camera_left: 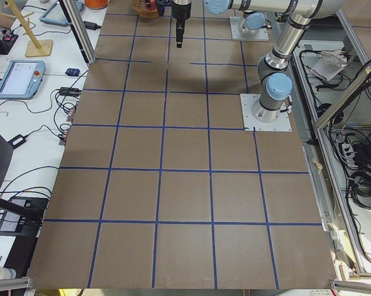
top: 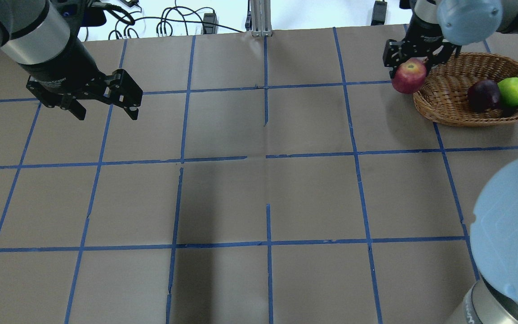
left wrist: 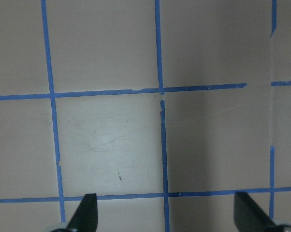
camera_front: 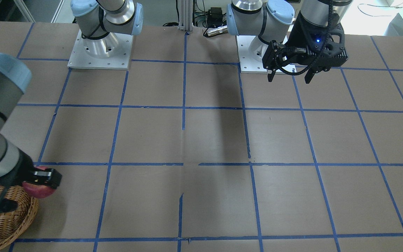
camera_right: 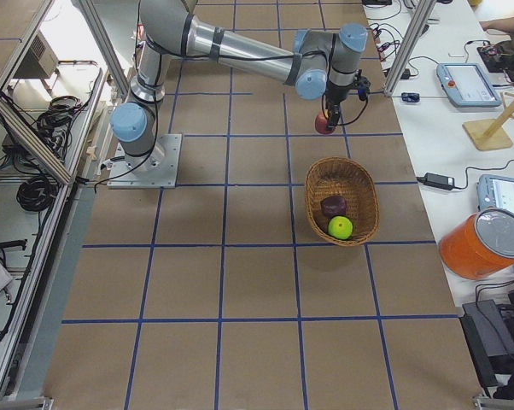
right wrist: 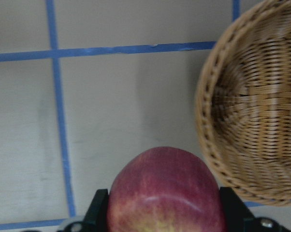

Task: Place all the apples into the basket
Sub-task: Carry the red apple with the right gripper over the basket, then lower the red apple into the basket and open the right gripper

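Overhead: the right hand [top: 409, 69] clamps the lighter red round apple [top: 408, 78], stem end up, just outside the left rim of the light brown oval wicker basket [top: 448, 112], whose long axis runs left-right. A dark maroon apple [top: 484, 95] and a bright lime green apple [top: 514, 91] touch at its right end. The left hand [top: 104, 112] hangs wide, far left.

Right wrist view: the red apple sits between both fingers [right wrist: 98, 212], with the basket's bare end at right.

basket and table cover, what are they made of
The light brown oval woven basket looks like wicker or rattan, matte: interlaced strands show. The brown table cover seems matte paper sheeting, judging by creases and seams; its blue grid lines look like tape.
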Tool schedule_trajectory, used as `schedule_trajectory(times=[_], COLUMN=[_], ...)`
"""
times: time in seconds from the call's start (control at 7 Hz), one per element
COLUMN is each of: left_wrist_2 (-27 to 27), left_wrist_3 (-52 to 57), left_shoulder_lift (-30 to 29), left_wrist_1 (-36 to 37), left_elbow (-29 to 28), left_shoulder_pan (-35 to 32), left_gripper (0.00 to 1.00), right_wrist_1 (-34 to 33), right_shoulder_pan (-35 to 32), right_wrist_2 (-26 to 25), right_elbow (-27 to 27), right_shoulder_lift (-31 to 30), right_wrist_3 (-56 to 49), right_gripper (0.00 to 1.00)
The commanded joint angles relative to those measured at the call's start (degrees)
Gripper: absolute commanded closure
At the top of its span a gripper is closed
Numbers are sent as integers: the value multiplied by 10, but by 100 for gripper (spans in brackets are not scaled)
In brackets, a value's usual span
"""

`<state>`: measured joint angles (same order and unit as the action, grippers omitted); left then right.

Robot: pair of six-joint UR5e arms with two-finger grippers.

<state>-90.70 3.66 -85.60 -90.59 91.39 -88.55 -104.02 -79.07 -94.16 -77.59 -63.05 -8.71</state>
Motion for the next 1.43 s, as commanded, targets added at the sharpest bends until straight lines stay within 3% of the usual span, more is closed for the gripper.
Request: schedule_trajectory(times=[0.0, 0.29, 0.71, 1.0, 1.14, 1.29], left_wrist_2=[0, 0, 0, 0, 0, 0], left_wrist_3=[0, 1, 1, 0, 1, 1], left_shoulder_lift=[1, 1, 1, 0, 0, 0], left_wrist_1=[0, 0, 0, 1, 1, 1], left_elbow=[0, 0, 0, 0, 0, 0], left_shoulder_pan=[0, 0, 0, 0, 0, 0], left_gripper=[0, 0, 0, 0, 0, 0], right_wrist_1=[-5, -63, -62, -67, -67, -65], right_shoulder_pan=[83, 95, 96, 97, 97, 97], right_wrist_2=[-5, -2, 2, -6, -7, -7], right_elbow=[-4, -3, -3, 0, -2, -3], right_shoulder_lift=[20, 55, 85, 100, 101, 101], right_wrist_3=[-93, -105, -103, -119, -119, -119], right_gripper=[100, 100, 97, 54, 19, 0])
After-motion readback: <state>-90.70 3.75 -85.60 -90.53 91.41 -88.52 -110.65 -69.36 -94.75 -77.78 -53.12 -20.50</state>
